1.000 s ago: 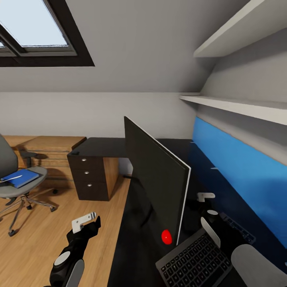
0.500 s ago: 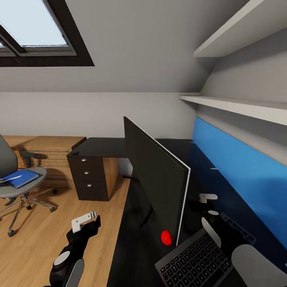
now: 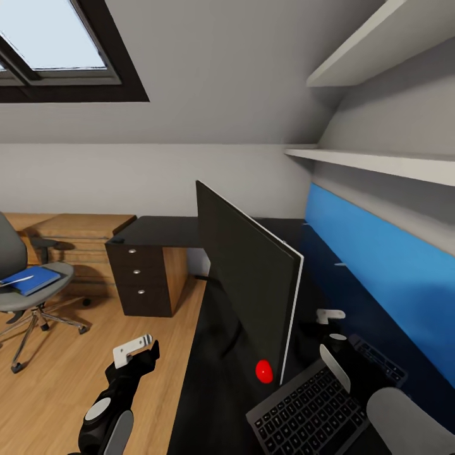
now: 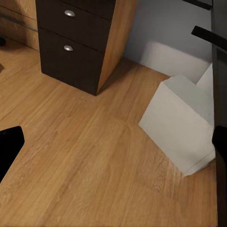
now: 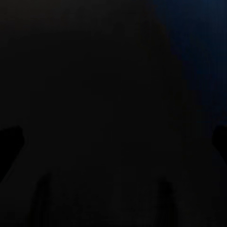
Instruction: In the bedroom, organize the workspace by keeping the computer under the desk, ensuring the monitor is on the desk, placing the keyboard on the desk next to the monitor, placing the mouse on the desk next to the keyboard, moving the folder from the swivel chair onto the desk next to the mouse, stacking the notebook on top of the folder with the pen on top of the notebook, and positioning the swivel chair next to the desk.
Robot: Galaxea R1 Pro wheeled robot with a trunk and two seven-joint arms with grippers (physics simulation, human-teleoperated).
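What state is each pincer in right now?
Left pincer: holding nothing, hanging over the wooden floor; open or closed cannot be told.
Right pincer: low over the desk behind the monitor; cannot be told.

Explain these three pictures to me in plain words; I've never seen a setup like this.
This is a simulated two-armed robot on wheels. The big picture comes from its head camera. It looks over a black desk carrying a wide monitor and a keyboard. A swivel chair at left holds a blue folder. The left hand hangs over the floor, holding nothing. Its wrist camera looks down at wooden floor, desk drawers and a white box, probably the computer. The right hand is near the monitor; its wrist picture is nearly black.
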